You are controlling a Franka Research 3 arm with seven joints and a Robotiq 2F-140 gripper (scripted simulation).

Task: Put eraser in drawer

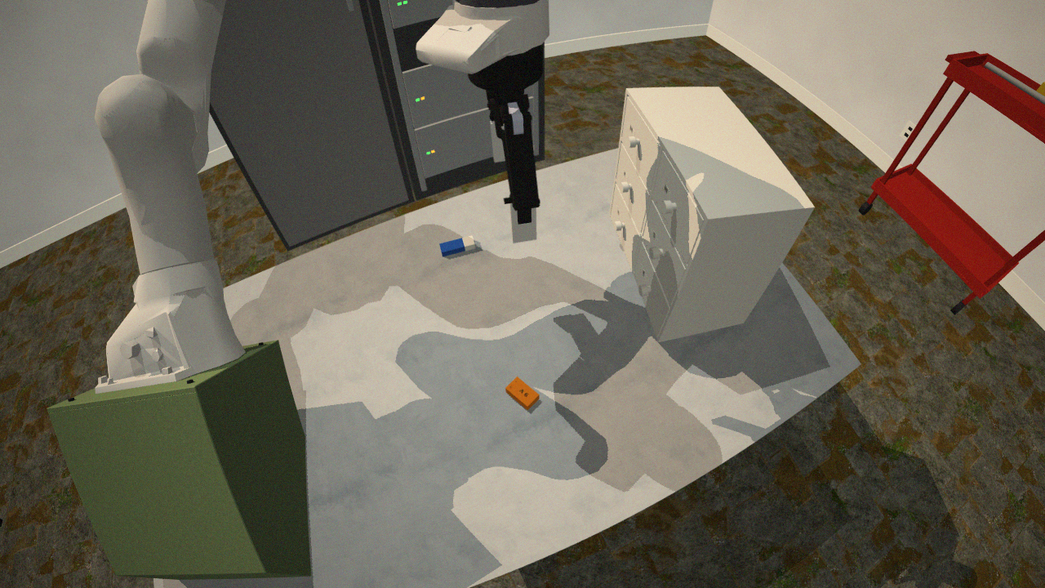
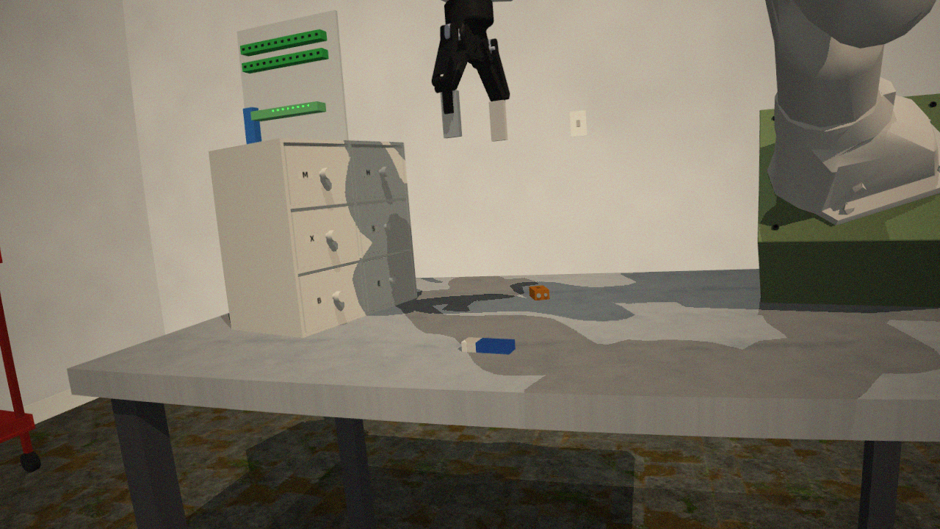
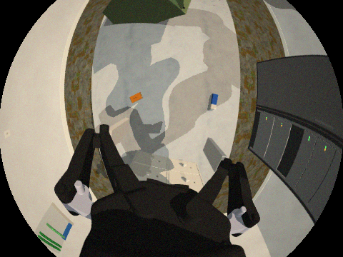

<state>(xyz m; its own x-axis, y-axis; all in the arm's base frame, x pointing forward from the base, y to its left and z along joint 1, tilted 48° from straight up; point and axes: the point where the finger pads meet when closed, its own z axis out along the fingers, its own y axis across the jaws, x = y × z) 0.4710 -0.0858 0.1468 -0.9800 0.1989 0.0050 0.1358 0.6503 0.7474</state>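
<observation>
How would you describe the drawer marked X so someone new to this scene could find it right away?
Start at the small cream chest at the table's far left in the exterior view. Its front holds two columns of three drawers. The drawer marked X is the middle one in the left column, between M above and B below, shut like the others.

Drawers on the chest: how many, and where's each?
6 drawers, two columns of three on the chest. Left column: M, X, B. Right, shadowed: top, middle, bottom. All look shut.
</observation>
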